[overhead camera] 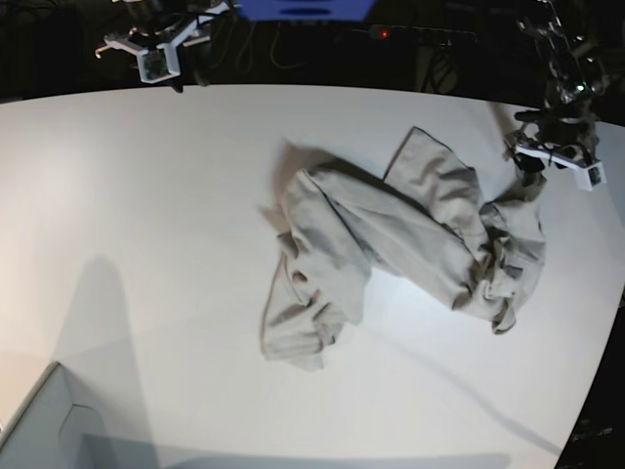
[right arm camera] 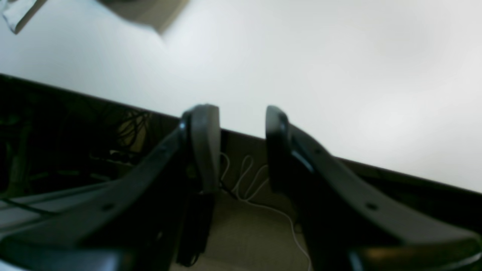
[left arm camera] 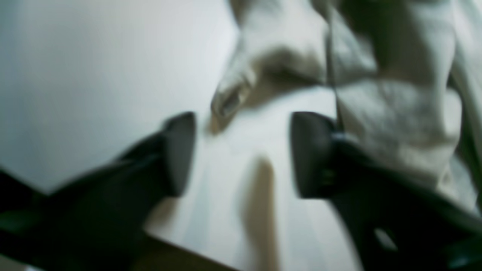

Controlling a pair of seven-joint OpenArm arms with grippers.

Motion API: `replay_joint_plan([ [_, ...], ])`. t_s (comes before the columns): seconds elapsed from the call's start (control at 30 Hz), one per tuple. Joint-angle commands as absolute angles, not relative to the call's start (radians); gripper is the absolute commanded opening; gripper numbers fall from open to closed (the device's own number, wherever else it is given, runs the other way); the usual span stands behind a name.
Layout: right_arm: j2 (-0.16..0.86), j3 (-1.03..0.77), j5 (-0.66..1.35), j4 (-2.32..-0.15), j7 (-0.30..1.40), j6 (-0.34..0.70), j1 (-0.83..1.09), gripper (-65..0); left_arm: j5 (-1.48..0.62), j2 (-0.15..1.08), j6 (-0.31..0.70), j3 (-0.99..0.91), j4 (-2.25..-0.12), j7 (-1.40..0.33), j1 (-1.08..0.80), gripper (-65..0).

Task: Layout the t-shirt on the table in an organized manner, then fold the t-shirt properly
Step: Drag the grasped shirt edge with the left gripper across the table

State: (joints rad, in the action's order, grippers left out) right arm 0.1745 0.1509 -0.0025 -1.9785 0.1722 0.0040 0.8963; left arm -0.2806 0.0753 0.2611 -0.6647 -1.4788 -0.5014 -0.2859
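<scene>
The beige-grey t-shirt point(overhead camera: 391, 244) lies crumpled and bunched right of the middle of the white table point(overhead camera: 146, 195). My left gripper point(overhead camera: 527, 176) hovers at the shirt's far right edge. In the blurred left wrist view this gripper point(left arm camera: 244, 150) is open, with only bare table point(left arm camera: 75, 75) between its fingers; folds of the shirt point(left arm camera: 395, 113) lie just ahead and to the right. My right gripper point(overhead camera: 178, 70) stays at the table's far left edge, well away from the shirt. In its wrist view it point(right arm camera: 241, 146) stands open and holds nothing, over the table edge point(right arm camera: 339, 75).
A grey box corner point(overhead camera: 39, 420) sits at the front left of the table. A blue object point(overhead camera: 303, 10) stands beyond the far edge. Below the table edge in the right wrist view lie white cables point(right arm camera: 256, 188) on the floor.
</scene>
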Motion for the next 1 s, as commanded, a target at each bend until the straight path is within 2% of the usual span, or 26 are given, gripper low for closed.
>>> replay_joint_plan([
  [0.0,0.177,0.151,-0.004,-1.997,0.151,0.005,0.912,-44.0,-0.286,0.081,0.266,-0.667,-1.503,-0.501,-0.303,-15.4],
  [0.07,0.177,0.151,-0.004,-1.997,0.151,0.005,0.912,-44.0,-0.298,0.059,0.268,-0.665,-1.523,-0.503,-0.326,-12.6],
  [0.57,0.177,0.151,-0.004,-1.997,0.151,0.007,0.918,-44.0,-0.34,-0.022,0.262,-0.466,-1.532,-0.496,-0.32,-12.9],
  [0.63,0.177,0.151,-0.004,-1.997,0.153,0.007,0.918,-44.0,-0.34,-0.021,0.263,-0.444,-1.518,-0.498,-0.311,-14.5],
  [0.73,0.177,0.151,-0.004,-1.997,0.153,0.007,0.92,-44.0,-0.348,-0.015,0.266,-0.418,-1.442,-0.496,-0.28,-23.4],
  [0.83,0.177,0.151,-0.004,-1.997,0.153,0.007,0.926,-44.1,-0.348,-0.018,0.268,-0.417,-1.386,-0.496,-0.252,-37.4],
  [0.93,0.177,0.151,-0.004,-1.997,0.153,0.007,0.931,-44.1,-0.349,-0.022,0.268,-0.418,-1.385,-0.496,-0.252,-56.5],
  [0.97,0.177,0.151,-0.004,-1.997,0.153,0.007,0.931,-44.1,-0.349,-0.022,0.268,-0.418,-1.406,-0.499,-0.257,-64.6],
])
